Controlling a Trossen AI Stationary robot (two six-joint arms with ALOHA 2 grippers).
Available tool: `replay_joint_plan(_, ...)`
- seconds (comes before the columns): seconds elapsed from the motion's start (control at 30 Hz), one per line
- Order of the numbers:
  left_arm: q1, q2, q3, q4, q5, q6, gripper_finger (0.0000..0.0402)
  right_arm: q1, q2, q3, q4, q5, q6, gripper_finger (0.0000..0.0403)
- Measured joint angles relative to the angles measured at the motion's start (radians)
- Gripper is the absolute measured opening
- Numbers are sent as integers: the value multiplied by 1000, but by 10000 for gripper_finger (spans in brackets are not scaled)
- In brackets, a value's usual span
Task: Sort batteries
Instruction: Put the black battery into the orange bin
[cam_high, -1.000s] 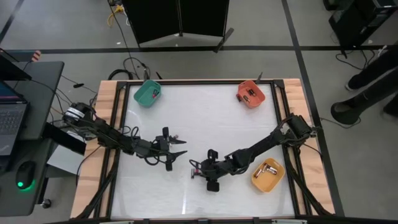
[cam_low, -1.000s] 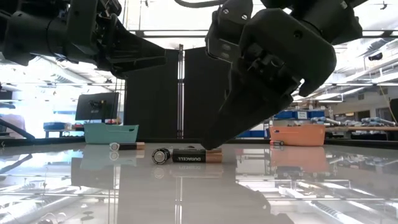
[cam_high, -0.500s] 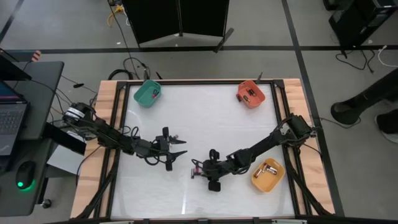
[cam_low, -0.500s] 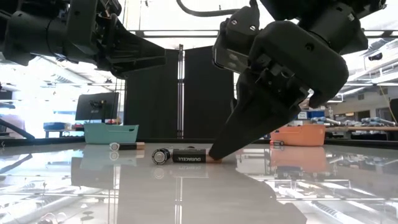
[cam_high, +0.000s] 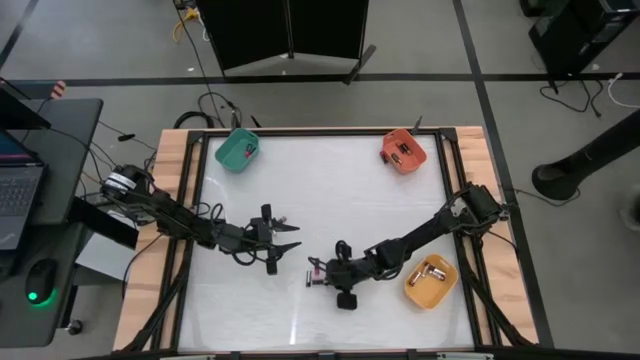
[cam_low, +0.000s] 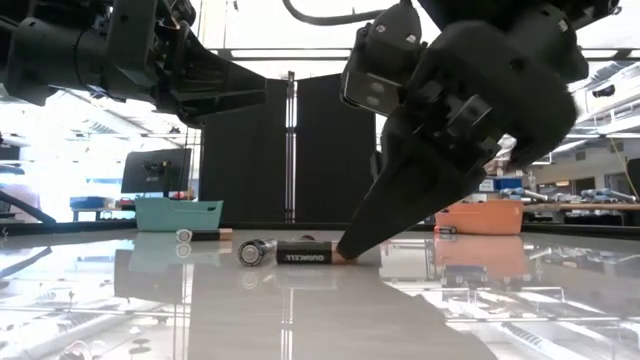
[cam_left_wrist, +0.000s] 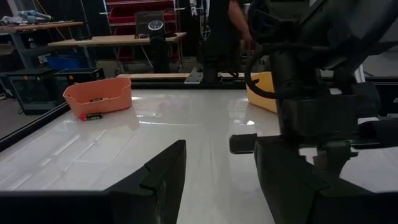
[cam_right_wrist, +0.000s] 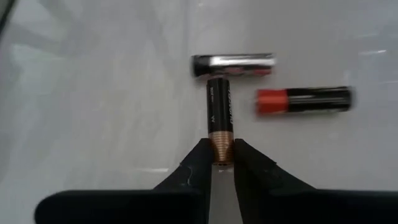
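While my left fingers just hang spread open over the table around 8 o'clock from its middle, holding nothing, my right fingers are down on the table near 6 o'clock, nearly closed on the copper end of a black battery. A silver battery lies crosswise at its far end, and a red-and-black one sits just beside it. More batteries are in the yellow bin at 4 o'clock and the orange bin at 1 o'clock.
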Motion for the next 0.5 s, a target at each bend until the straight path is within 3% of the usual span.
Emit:
replay_joint_plan(0.13,0,0,0,0,0,-6,197,12,-31,0,-19,-64,5,55)
replay_joint_plan(0.27,-1,0,0,0,20,-13,197,35,-111,-3,-102,-57,-3,55)
replay_joint_plan(0.5,-1,20,26,6,118,-41,199,64,-296,-2,-195,175,-52,55)
